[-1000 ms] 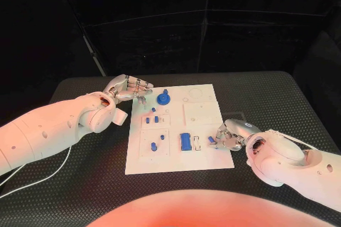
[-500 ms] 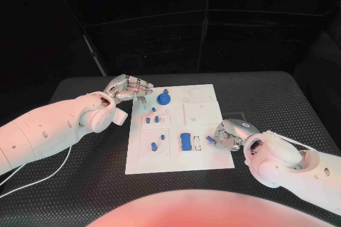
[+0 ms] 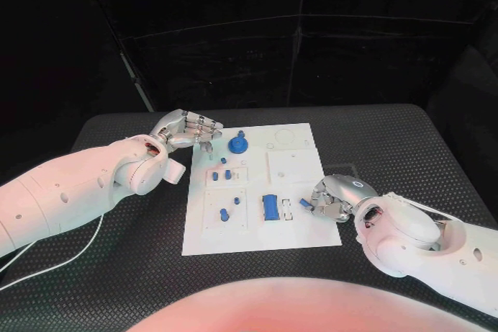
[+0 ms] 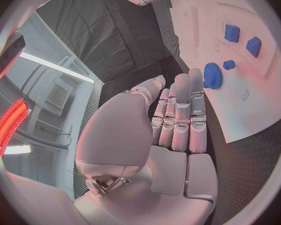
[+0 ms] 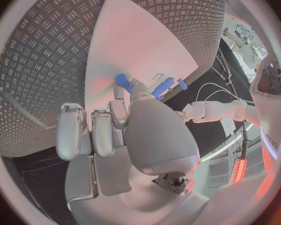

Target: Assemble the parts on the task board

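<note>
The task board [image 3: 296,235] is laid flat mid-table on the black table [image 3: 124,274], long axis running away from the robot. No brand, label or legible writing can be made out on the board, parts or arms; faint circle outlines are seen at the far right corner, too small to read.

Parts on board, head view: a blue gear [image 3: 240,142] w/ a knob at the far end, a small peg [image 3: 225,160] just below it, a pair of small blocks [image 3: 222,176] in a recessed square on the left col., another small piece [image 3: 237,200] and an oblong piece [image 3: 224,214] in the square nearer the robot, and a larger blue block [image 3: 270,205] upright nr. the centre of the near half.

Right hand [image 3: 330,196] is held at the board's right edge, near half. A small blue part [image 3: 307,202] is pinched at its fingertips; in the right wrist view the blue piece [image 5: 123,80] is seen between thumb and a finger, the other fingers [image 5: 72,132] curled alongside. Whether the piece touches the board cannot be told.

Left hand [image 3: 187,129] is held at the board's far left corner, fingers straight and side by side, nothing grasped. In the left wrist view the fingers [image 4: 181,115] are extended toward the gear [image 4: 212,75], just short of it; contact w/ board cannot be told.
</note>
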`<state>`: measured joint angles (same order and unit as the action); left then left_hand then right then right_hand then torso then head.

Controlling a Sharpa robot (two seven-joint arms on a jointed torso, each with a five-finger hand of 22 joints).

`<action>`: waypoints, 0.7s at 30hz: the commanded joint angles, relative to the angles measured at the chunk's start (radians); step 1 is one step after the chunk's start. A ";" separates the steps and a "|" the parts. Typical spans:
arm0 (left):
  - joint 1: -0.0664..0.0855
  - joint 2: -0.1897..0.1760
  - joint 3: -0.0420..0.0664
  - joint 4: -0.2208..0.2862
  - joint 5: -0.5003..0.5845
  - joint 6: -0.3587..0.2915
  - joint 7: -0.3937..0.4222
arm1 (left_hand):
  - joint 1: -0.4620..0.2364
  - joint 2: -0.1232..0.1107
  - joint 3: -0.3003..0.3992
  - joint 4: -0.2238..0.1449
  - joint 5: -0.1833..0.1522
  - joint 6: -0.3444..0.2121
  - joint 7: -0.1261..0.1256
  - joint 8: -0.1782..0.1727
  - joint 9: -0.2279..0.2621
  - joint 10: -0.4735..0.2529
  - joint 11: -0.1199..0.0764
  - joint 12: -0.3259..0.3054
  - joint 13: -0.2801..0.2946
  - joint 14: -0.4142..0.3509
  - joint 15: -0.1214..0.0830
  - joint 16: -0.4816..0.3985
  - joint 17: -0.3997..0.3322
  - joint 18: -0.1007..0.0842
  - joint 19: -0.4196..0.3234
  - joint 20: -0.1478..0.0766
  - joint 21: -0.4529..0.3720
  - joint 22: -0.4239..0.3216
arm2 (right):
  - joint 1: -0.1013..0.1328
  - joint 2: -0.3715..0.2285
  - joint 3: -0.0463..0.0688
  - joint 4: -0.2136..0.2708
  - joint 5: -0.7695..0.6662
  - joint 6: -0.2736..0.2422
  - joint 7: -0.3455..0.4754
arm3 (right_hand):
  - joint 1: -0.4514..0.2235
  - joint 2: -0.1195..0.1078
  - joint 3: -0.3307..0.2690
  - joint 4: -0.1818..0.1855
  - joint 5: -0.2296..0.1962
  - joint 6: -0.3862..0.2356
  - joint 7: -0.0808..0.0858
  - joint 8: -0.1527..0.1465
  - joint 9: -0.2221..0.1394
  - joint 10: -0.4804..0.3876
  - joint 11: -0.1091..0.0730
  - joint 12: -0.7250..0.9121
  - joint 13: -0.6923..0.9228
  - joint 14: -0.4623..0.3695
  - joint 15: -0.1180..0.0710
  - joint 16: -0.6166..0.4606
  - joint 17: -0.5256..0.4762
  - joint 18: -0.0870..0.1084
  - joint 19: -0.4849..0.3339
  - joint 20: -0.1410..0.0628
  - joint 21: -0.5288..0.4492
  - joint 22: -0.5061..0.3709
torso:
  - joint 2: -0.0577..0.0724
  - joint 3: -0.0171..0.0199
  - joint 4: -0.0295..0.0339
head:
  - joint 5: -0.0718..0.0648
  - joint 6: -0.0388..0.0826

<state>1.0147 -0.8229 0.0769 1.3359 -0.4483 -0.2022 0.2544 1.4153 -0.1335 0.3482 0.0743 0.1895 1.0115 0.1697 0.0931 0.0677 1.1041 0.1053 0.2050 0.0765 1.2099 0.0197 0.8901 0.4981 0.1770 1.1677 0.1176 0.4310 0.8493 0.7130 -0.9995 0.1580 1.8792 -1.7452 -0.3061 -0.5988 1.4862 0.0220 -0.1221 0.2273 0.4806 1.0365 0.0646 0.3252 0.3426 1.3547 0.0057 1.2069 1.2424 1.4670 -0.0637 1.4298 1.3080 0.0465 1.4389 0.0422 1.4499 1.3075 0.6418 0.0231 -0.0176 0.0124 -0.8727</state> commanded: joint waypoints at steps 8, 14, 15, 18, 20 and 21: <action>0.001 -0.001 0.001 0.004 0.005 0.005 0.015 | -0.001 0.011 -0.002 0.000 -0.005 0.004 0.004 0.005 0.000 -0.008 0.000 0.007 0.000 -0.009 0.001 -0.006 -0.002 0.005 -0.001 0.002 -0.005 -0.001 | -0.001 -0.002 -0.002 0.031 0.148 -0.168 0.048 | -0.067 -0.032 0.014 0.058 0.053 0.025 -0.005 0.001 0.004 0.042 -0.021 0.028 0.022 0.068 -0.013 0.020 0.064 -0.007 0.023 -0.004 0.020 0.119 | 0.002 -0.0005 -0.0001 | 0.003 0.000; 0.001 -0.003 0.001 0.006 0.005 0.004 0.015 | -0.001 0.011 -0.002 0.000 -0.005 0.004 0.004 0.005 0.000 -0.008 0.000 0.007 0.000 -0.009 0.001 -0.006 -0.002 0.005 -0.001 0.002 -0.005 -0.001 | -0.001 0.008 -0.002 0.026 0.201 -0.161 0.065 | -0.087 -0.043 0.011 0.061 0.094 0.028 -0.004 -0.004 0.004 0.043 -0.021 0.026 0.021 0.068 -0.014 0.021 0.065 -0.007 0.022 -0.005 0.020 0.119 | 0.002 -0.0016 0.0008 | 0.004 0.000; 0.001 -0.003 0.001 0.006 0.005 0.004 0.015 | -0.001 0.011 -0.002 0.000 -0.005 0.004 0.004 0.005 0.000 -0.008 0.000 0.007 0.000 -0.009 0.001 -0.006 -0.002 0.005 -0.001 0.002 -0.005 -0.001 | -0.001 0.011 -0.001 0.025 0.208 -0.158 0.067 | -0.087 -0.043 0.011 0.061 0.095 0.028 -0.004 -0.004 0.004 0.042 -0.021 0.026 0.021 0.068 -0.014 0.021 0.064 -0.007 0.022 -0.005 0.019 0.119 | 0.002 -0.0016 0.0009 | 0.004 0.000; 0.001 -0.003 0.001 0.008 0.005 0.004 0.015 | -0.001 0.011 -0.002 0.000 -0.005 0.004 0.004 0.005 0.000 -0.008 0.000 0.007 0.000 -0.009 0.001 -0.006 -0.002 0.005 -0.001 0.002 -0.005 -0.001 | -0.001 0.024 -0.001 0.019 0.224 -0.145 0.069 | -0.087 -0.043 0.012 0.061 0.096 0.028 -0.005 -0.004 0.004 0.043 -0.021 0.027 0.022 0.068 -0.014 0.021 0.064 -0.007 0.022 -0.005 0.020 0.119 | 0.003 -0.0015 0.0010 | 0.005 0.000; 0.001 -0.003 0.001 0.008 0.005 0.004 0.014 | -0.001 0.011 -0.002 0.000 -0.005 0.004 0.004 0.005 0.000 -0.008 0.000 0.007 0.000 -0.009 0.001 -0.006 -0.002 0.005 -0.001 0.002 -0.005 -0.001 | -0.001 0.030 -0.001 0.015 0.231 -0.129 0.067 | -0.087 -0.043 0.012 0.061 0.096 0.028 -0.005 -0.004 0.004 0.043 -0.021 0.027 0.022 0.068 -0.014 0.021 0.064 -0.007 0.022 -0.005 0.020 0.119 | 0.002 -0.0012 0.0010 | 0.006 0.000; 0.001 -0.004 0.001 0.008 0.005 0.005 0.014 | -0.001 0.011 -0.002 0.000 -0.005 0.004 0.004 0.005 0.000 -0.008 0.000 0.007 0.000 -0.009 0.001 -0.006 -0.002 0.005 -0.001 0.002 -0.005 -0.001 | -0.001 0.034 -0.001 0.012 0.235 -0.117 0.064 | -0.087 -0.043 0.012 0.061 0.096 0.028 -0.005 -0.004 0.004 0.043 -0.021 0.026 0.022 0.067 -0.014 0.021 0.064 -0.007 0.022 -0.005 0.019 0.119 | 0.002 -0.0014 0.0012 | 0.006 0.000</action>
<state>1.0140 -0.8260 0.0770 1.3410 -0.4480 -0.2024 0.2544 1.4153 -0.1335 0.3482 0.0743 0.1895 1.0115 0.1697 0.0931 0.0677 1.1041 0.1053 0.2050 0.0765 1.2099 0.0197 0.8901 0.4972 0.1770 1.1676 0.1176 0.4309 0.8494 0.7106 -0.9695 0.1563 1.8933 -1.5549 -0.4348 -0.5514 1.4048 -0.0231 -0.1121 0.2831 0.5719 1.0618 0.0555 0.3250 0.3469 1.3835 -0.0054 1.2359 1.2653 1.4703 -0.0809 1.4471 1.3077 0.0461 1.4565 0.0395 1.4649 1.3075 0.6442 0.0216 -0.0172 0.0175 -0.8727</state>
